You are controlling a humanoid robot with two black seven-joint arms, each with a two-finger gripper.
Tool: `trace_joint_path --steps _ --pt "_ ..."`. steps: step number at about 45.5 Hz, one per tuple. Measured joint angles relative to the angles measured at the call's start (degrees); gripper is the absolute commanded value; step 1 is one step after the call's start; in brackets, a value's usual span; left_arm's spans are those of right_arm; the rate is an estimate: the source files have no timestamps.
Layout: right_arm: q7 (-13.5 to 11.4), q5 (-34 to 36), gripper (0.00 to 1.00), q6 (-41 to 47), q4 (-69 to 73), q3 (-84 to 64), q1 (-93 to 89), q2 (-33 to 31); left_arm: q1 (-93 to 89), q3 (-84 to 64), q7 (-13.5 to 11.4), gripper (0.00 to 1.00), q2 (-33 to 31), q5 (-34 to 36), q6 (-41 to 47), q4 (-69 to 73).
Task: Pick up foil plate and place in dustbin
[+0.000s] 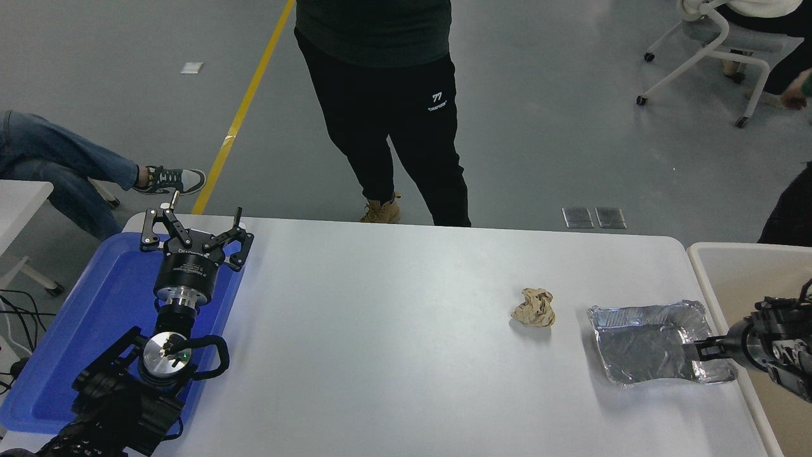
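- Head view: the foil plate lies flat at lower right of the table, just beside the dustbin rim, so the carry should be short.
- Right gripper reaches in from the right edge, its tips at the plate's right rim; whether it is clenched cannot be told.
- Left gripper is parked with fingers spread over the blue tray at left.
- A paper ball sits apart, left of the plate.

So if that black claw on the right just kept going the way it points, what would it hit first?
Probably the shiny crinkled foil plate: the right claw points leftward, tips already at the plate's near wall. Whether they touch it is unclear.
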Motion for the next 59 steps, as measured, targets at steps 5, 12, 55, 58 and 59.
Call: trace_joint_path --steps 5,12,55,58,59 --pt "0.0 -0.2 0.29 0.0 0.0 0.1 -0.2 0.1 0.0 0.0 0.0 1.00 0.0 0.0 0.0 0.0" --pt "0.2 -0.3 0.12 -0.2 0.0 0.3 -0.3 0.2 0.0 0.0 0.0 1.00 0.0 0.0 0.0 0.0" --pt "7.1 -0.5 0.00 2.6 3.9 -1.5 7.4 -3.1 0.0 0.0 0.0 1.00 0.0 0.0 0.0 0.0" --pt "7.4 -0.6 0.00 3.1 6.3 -2.3 9.5 -4.3 0.0 0.0 0.0 1.00 0.0 0.0 0.0 0.0" --pt "7.5 -0.6 0.00 3.3 6.9 -2.6 10.2 -4.6 0.0 0.0 0.0 1.00 0.0 0.0 0.0 0.0"
